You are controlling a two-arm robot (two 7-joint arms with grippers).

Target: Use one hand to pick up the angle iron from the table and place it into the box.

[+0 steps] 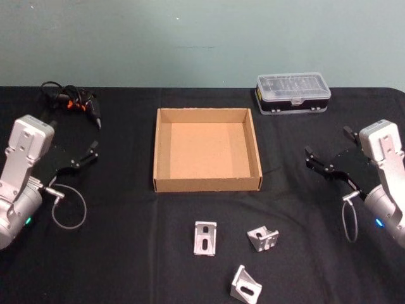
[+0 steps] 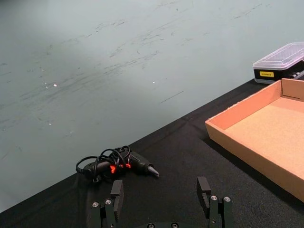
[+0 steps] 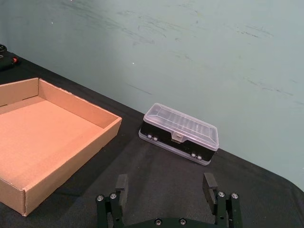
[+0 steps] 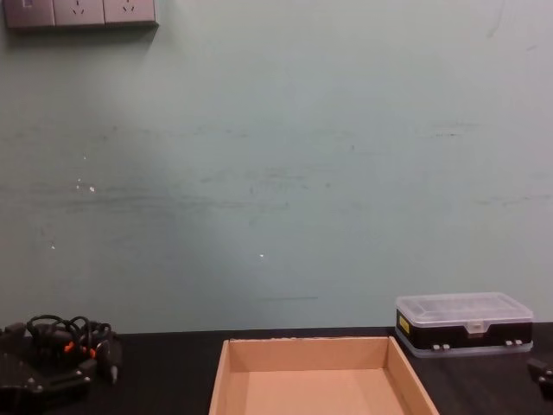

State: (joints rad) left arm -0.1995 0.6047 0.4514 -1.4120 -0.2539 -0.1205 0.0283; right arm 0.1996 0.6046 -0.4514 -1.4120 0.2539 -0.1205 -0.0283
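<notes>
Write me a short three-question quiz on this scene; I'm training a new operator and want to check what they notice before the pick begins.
1. How many angle irons lie on the table?
2. True or false: the box already holds an angle iron.
3. The left gripper and the right gripper are:
A. both open and holding nothing, one on each side of the box
B. both shut on an angle iron
C. both down inside the box

Key: 1. three; 2. false, the box is empty; 3. A
</notes>
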